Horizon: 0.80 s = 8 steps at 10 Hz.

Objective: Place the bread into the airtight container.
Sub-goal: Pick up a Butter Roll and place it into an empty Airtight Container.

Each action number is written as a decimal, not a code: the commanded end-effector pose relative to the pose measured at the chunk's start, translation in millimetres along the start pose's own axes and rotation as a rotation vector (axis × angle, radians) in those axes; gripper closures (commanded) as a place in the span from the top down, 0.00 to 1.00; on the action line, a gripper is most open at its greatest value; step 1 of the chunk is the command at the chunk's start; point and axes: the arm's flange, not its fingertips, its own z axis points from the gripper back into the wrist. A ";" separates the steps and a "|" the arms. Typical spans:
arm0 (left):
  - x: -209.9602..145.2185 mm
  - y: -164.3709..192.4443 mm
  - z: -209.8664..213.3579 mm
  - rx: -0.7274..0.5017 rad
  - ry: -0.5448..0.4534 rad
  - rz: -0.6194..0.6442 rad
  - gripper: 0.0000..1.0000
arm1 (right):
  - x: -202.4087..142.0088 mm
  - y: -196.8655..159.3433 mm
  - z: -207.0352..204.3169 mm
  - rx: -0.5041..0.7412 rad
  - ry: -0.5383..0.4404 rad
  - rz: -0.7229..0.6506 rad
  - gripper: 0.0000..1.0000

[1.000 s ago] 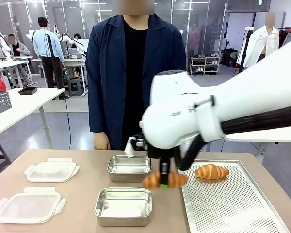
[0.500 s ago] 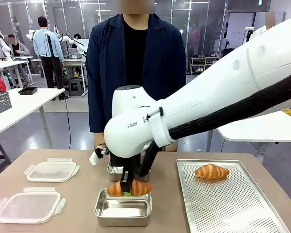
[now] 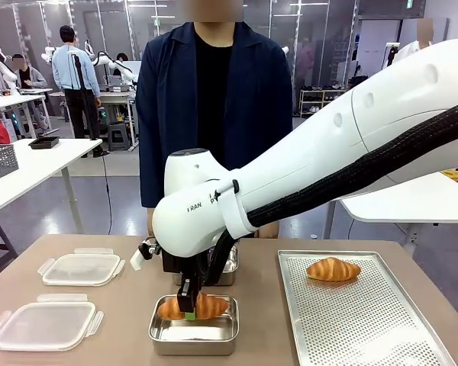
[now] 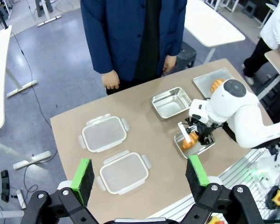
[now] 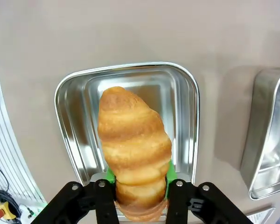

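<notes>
Leftward and down since a second ago, the right arm's fingers point(image 3: 188, 301) carried the golden croissant point(image 3: 211, 306) into the near rectangular steel container point(image 3: 192, 347) — now letting go. Left arm's fingers point(image 4: 83, 173) gape, empty.

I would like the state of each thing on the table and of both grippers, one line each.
croissant: in near steel container, right gripper opening to let go
far steel container: empty
second croissant: lying on perforated tray
plastic lids: lying flat, off the containers
left gripper: open, holding nothing
</notes>
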 end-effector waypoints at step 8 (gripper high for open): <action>1.5 0.0 2.1 -0.001 0.013 -0.013 1.00 | 0.6 -0.1 0.7 0.001 0.001 0.001 1.00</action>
